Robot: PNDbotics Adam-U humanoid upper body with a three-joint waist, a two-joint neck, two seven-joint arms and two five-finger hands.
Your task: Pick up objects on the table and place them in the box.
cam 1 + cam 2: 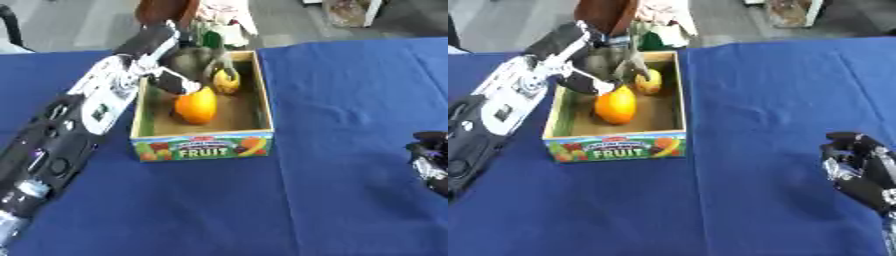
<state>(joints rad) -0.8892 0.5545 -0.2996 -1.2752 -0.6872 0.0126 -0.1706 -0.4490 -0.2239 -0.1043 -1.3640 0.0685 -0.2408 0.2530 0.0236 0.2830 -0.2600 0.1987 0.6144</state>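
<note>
I see my left hand (194, 62) inside the fruit box (203, 145), fingers partly open above an orange; a yellow fruit (227, 81) lies just behind. My right hand (861, 169) rests with fingers relaxed, holding nothing.

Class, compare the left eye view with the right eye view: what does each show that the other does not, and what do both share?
The left eye view shows more blue cloth below the right hand, which it crops at the edge. Only the right eye view shows that hand nearly whole. Both show the left hand over the box, which holds an orange fruit and a yellow fruit, on the blue tablecloth.
</note>
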